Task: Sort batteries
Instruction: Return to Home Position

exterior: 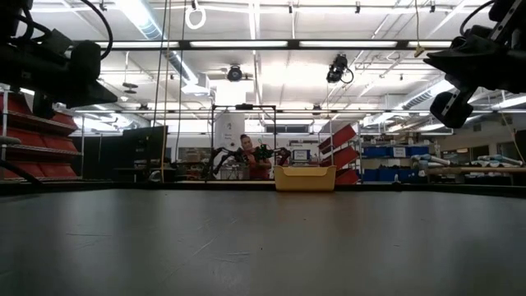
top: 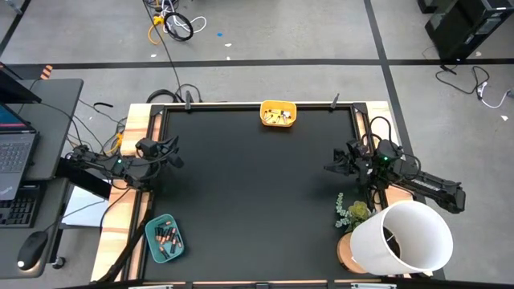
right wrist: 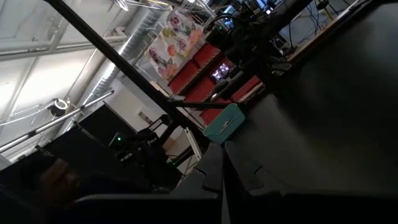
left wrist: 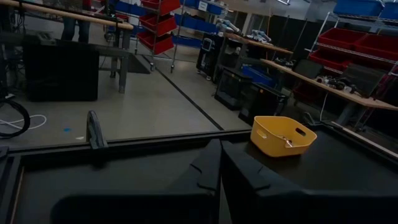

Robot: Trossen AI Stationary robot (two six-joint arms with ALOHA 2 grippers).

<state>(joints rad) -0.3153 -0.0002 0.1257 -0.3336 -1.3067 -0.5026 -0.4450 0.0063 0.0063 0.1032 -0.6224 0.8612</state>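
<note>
Batteries point(top: 166, 238) lie in the teal bin point(top: 149, 241) at the near-left corner of the table point(top: 257, 193). My left gripper point(top: 178, 161) hangs over the left edge, fingers pressed together on nothing. More sit in the yellow bin point(top: 263, 112) at mid far edge. My right gripper point(top: 329, 168) hangs over the right edge, likewise closed and empty. I see none loose, so sorting looks finished. But the white cylinder point(top: 405, 237) hides the near-right corner, and I cannot count what each bin holds.
</note>
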